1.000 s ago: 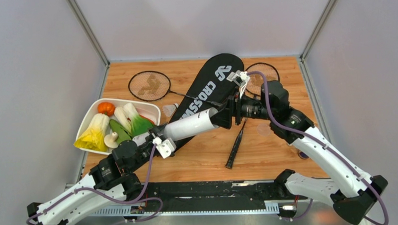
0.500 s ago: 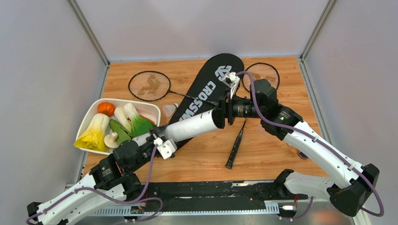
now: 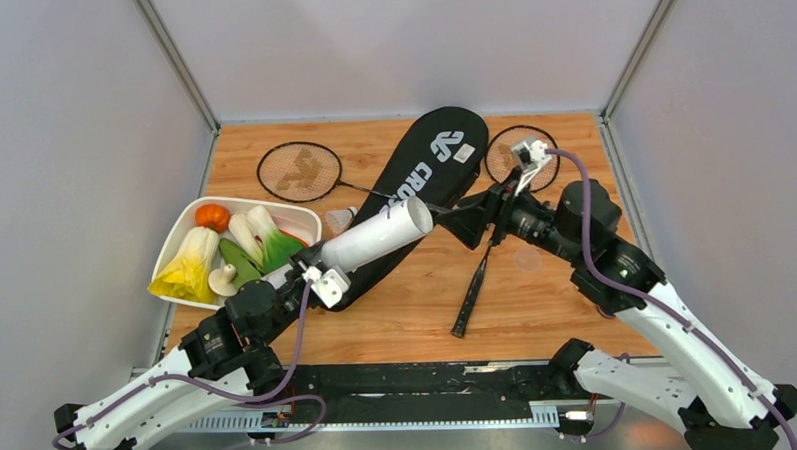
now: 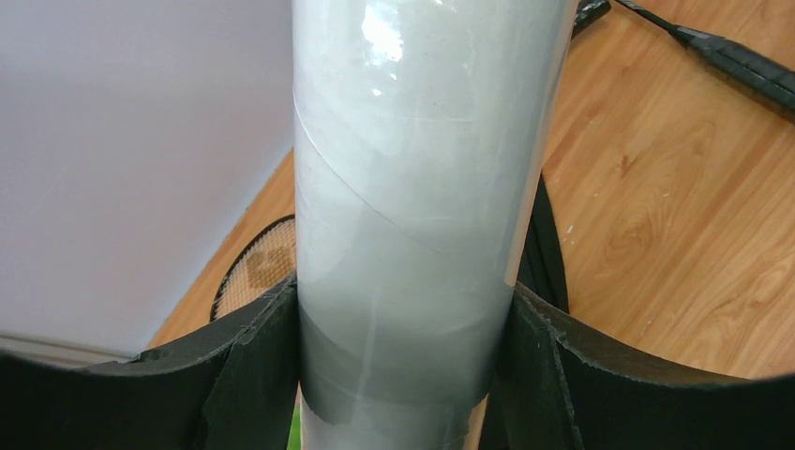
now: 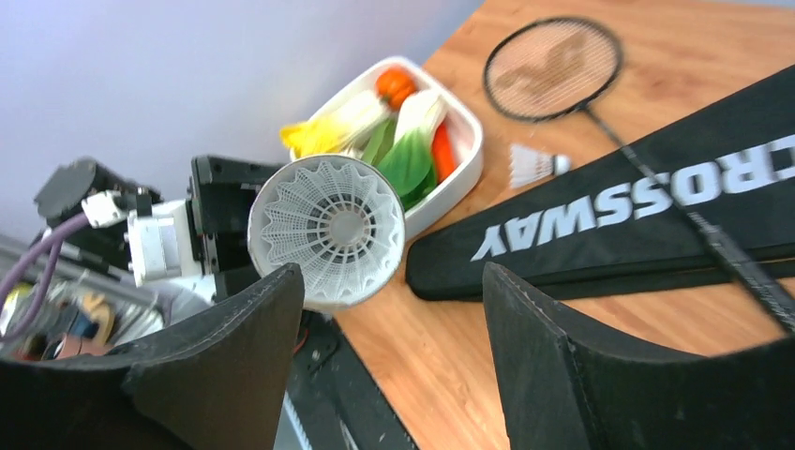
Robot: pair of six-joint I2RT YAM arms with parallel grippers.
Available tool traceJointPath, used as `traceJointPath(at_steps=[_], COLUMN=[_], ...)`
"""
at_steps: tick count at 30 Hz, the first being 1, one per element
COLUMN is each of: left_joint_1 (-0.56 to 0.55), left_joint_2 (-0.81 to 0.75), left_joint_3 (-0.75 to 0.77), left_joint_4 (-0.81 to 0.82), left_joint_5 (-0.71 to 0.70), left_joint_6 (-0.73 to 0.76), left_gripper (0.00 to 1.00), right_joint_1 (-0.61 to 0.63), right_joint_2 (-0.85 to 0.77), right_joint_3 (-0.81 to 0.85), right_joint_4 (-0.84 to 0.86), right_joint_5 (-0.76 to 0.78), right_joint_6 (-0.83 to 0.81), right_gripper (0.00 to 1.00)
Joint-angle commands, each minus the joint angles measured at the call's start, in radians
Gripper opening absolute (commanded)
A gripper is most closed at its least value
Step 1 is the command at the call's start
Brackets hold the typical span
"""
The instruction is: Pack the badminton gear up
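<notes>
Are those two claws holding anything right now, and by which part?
The left gripper clamps the long white tube near its lower end, a finger on each side. The right gripper is open and holds nothing.

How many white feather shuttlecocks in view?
2. One shuttlecock lies on the wooden table beside the black CROSSWAY racket bag; another shuttlecock sits in the mouth of the long white tube. More may hide inside.
</notes>
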Motion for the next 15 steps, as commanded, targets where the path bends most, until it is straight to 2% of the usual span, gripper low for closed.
traceJointPath(at_steps=[1,10,15], left_joint_1=[0.002,0.002,0.002], left_joint_2=[0.002,-0.045,-0.090], left_joint_3=[0.040,0.043,0.034], left_joint_4=[0.093,0.093,0.085], left_joint_5=[-0.080,-0.118,-0.117], left_joint_6=[-0.027,-0.058,-0.081], left_gripper=[0.49,0.49,0.49], right_joint_1=[-0.002,-0.032,-0.126], right_joint_2=[-0.041,0.063,0.150], right_joint_3=[-0.047,-0.139,-0.201], right_joint_4=[0.001,-0.174,-0.263], right_joint_5=[0.260,0.913,1.099], right_joint_6=[0.048,0.057,0.077], right_gripper=[0.73,0.65,0.62])
